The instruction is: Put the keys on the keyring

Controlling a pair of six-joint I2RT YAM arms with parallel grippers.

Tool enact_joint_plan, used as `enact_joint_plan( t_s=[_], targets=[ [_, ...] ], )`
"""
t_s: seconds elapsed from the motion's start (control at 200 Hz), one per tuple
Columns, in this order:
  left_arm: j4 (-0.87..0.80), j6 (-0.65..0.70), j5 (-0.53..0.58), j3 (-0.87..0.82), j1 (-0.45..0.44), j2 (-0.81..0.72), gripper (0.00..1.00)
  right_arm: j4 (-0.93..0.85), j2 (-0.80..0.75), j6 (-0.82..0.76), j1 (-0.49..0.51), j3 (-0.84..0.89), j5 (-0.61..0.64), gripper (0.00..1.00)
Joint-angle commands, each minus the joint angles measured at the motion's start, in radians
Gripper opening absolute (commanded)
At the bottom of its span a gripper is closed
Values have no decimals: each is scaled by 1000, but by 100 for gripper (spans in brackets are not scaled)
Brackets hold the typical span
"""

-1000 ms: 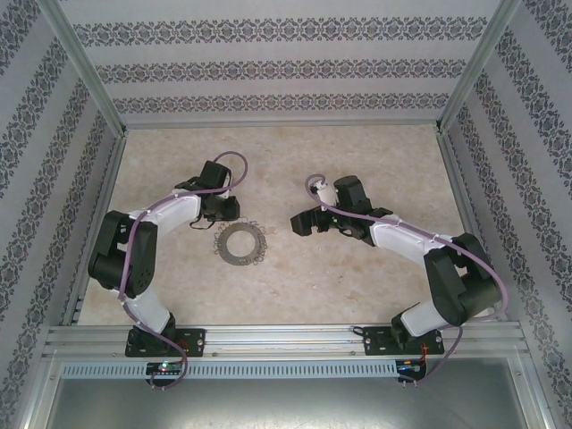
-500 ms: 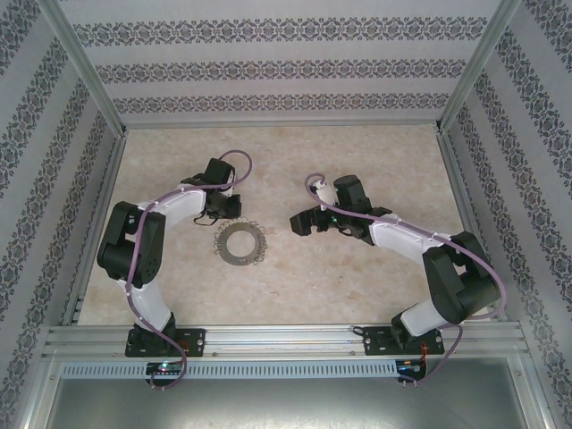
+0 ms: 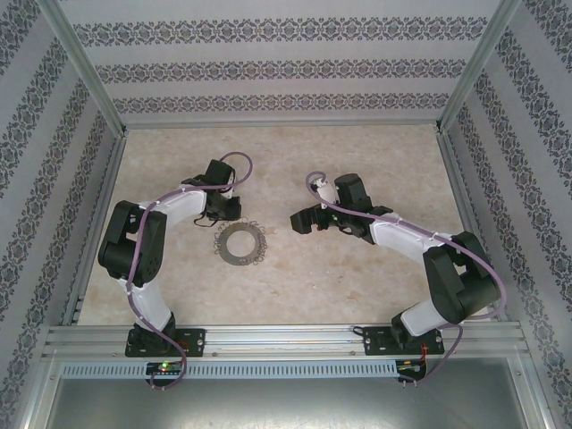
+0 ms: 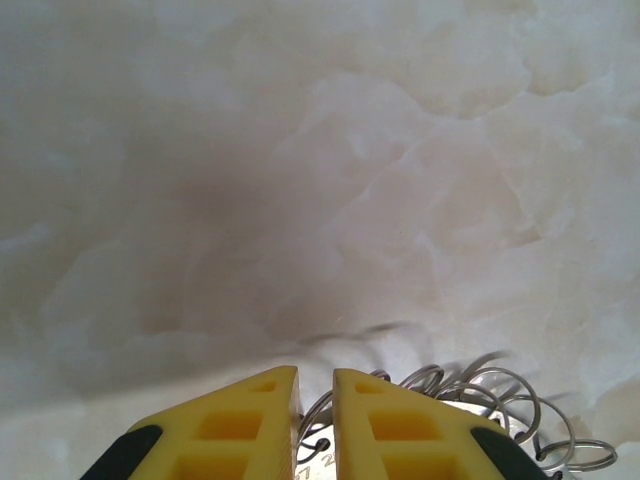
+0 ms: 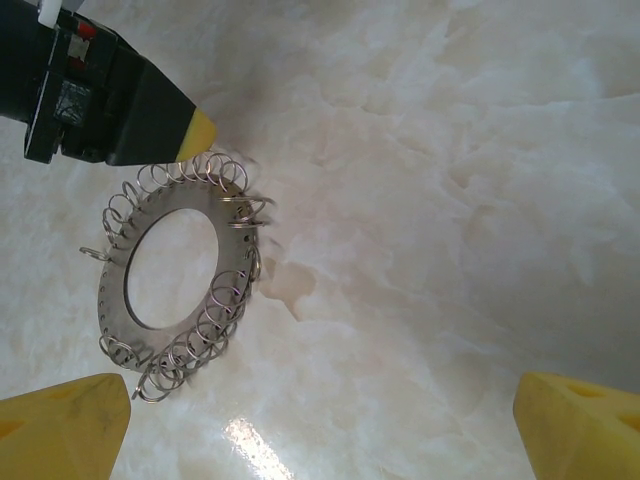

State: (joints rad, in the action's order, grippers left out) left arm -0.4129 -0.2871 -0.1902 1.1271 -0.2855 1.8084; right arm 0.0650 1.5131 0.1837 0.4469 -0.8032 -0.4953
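Left tool [image 4: 316, 372] is pinched almost closed on a wire loop at the far-left rim of the keyring [image 5: 240, 255], which lies flat on the counter [image 3: 357, 161]. Right tool [image 5: 322, 390] hovers just right of it, spread wide and empty.

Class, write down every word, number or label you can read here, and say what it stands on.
"17 2": marked on the keyring, glimpsed in the gap of the left claw; partly hidden, so the reading is unsure.
Nothing else is legible; the wall patterns are ornament, not writing.
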Motion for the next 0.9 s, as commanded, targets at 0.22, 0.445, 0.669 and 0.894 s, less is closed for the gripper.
enact_joint_plan(
  t_s=[0.22, 0.445, 0.669, 0.894],
  targets=[
    [-27, 26, -2, -21, 11, 3, 18, 27, 2, -11, -7, -17, -23, 98],
    [-23, 22, -10, -32, 12, 2, 18, 26, -3, -10, -7, -17, -23, 98],
    [-20, 20, -29, -37, 8, -1, 17, 27, -5, -10, -6, -17, -22, 98],
    [-19, 17, -65, -42, 2, -18, 13, 27, -10, -11, -7, -14, -18, 98]
  ],
)
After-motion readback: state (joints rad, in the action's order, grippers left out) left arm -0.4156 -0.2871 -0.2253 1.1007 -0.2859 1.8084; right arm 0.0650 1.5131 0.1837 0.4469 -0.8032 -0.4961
